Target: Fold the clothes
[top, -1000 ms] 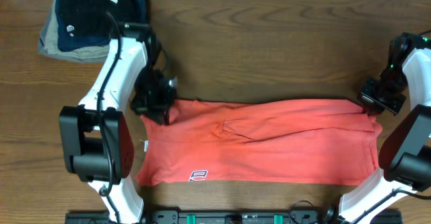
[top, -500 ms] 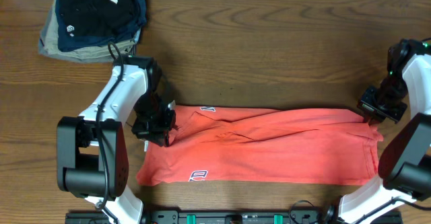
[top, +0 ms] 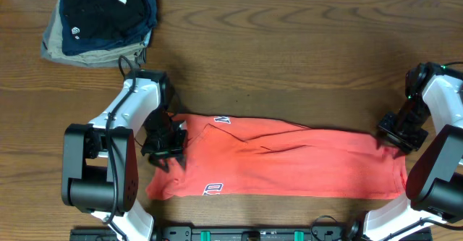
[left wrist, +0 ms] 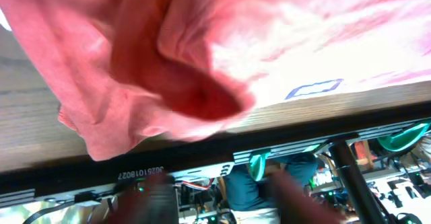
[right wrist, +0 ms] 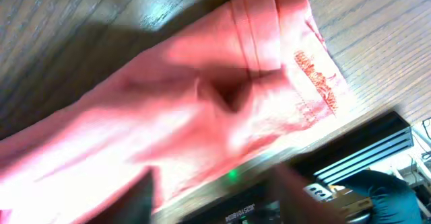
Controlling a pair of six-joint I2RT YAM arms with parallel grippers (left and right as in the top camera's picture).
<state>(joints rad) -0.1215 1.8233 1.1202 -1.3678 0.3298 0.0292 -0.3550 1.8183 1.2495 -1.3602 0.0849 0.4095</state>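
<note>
T-shirt (top: 289, 161), coral red, touches neither of our hands. The left hand (top: 163, 154) at its left end and the right hand (top: 392, 135) at its right end stand parted, gripping nothing. It lies as a long band along the bench (top: 289, 53). We cannot read its white lettering (top: 212, 189).

Overhead camera: fixed above, looking straight down on the brown wood-grain table (top: 289, 45), taking in the whole coral-red short-sleeved cotton T-shirt (top: 289, 161). Left wrist camera: very close over the shirt's left end, facing the table's near edge. Right wrist camera: equally close over the right hemmed end, same facing. All three views share the shirt and tabletop.
</note>
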